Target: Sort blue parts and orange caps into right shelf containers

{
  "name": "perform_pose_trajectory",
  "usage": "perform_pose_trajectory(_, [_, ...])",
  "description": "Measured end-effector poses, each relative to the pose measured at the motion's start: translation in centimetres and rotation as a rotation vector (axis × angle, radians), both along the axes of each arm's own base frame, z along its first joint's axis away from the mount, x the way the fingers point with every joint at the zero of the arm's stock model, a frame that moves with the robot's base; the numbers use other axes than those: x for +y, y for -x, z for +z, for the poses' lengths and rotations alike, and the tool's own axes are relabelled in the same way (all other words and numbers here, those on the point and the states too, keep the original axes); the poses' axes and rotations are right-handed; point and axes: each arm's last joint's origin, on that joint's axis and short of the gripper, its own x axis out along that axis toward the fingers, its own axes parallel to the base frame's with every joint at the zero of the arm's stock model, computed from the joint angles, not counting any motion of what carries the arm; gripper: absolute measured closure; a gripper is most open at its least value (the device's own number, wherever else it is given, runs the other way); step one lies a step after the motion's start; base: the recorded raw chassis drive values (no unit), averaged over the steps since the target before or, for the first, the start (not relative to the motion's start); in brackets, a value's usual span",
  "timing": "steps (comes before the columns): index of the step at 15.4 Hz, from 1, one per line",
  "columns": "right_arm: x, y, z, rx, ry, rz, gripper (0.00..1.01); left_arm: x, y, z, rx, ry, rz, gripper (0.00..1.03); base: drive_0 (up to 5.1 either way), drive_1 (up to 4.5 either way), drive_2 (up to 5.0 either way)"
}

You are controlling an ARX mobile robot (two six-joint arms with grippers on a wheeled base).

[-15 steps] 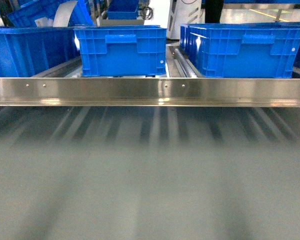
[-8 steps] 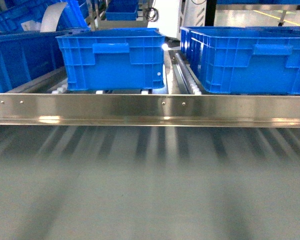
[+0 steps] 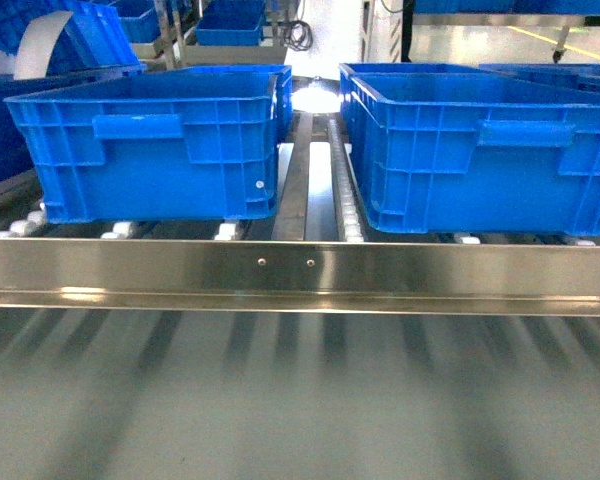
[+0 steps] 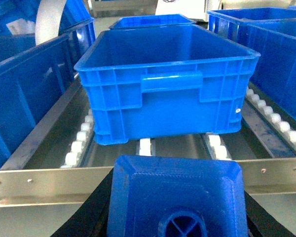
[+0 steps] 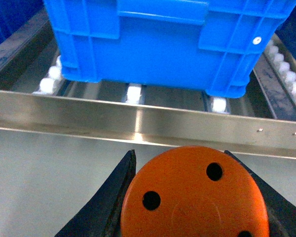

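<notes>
Between the black fingers of the left pincer [image 4: 175, 207] sits a blue part [image 4: 175, 197], held just short of the shelf [image 3: 300, 275] rail, facing a blue crate [image 4: 167, 84]. Gripped likewise in the right pincer [image 5: 192, 197], an orange cap [image 5: 192, 195] waits before another crate [image 5: 163, 34]. Both pieces look light, rigid, smooth plastic; side grips probably suit them.

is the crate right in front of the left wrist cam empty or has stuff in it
Empty as far as shown: the crate has bare blue inner walls and visible floor, though the near floor is hidden behind its front wall.
</notes>
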Motion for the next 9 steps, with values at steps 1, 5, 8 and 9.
perform_pose_trajectory(1, [0.0, 0.0, -0.01, 0.001, 0.001, -0.001, 0.58, 0.0, 0.0, -0.02, 0.001, 0.0, 0.0, 0.59, 2.9, 2.09, -4.9])
perform_pose_trajectory(5, [-0.05, -0.05, -0.02, 0.003, 0.001, -0.004, 0.58, -0.06, -0.04, -0.05, 0.002, 0.001, -0.007, 0.59, 1.5, 1.05, -2.5])
perform_pose_trajectory(8, [0.0, -0.05, 0.06, -0.002, 0.0, -0.001, 0.58, -0.11, -0.04, -0.04, 0.002, 0.001, -0.007, 0.59, 0.0, 0.0, 0.0])
perform_pose_trajectory(9, [0.0, -0.05, 0.06, -0.002, 0.0, -0.001, 0.58, -0.11, -0.04, -0.04, 0.001, 0.001, -0.007, 0.59, 0.0, 0.0, 0.0])
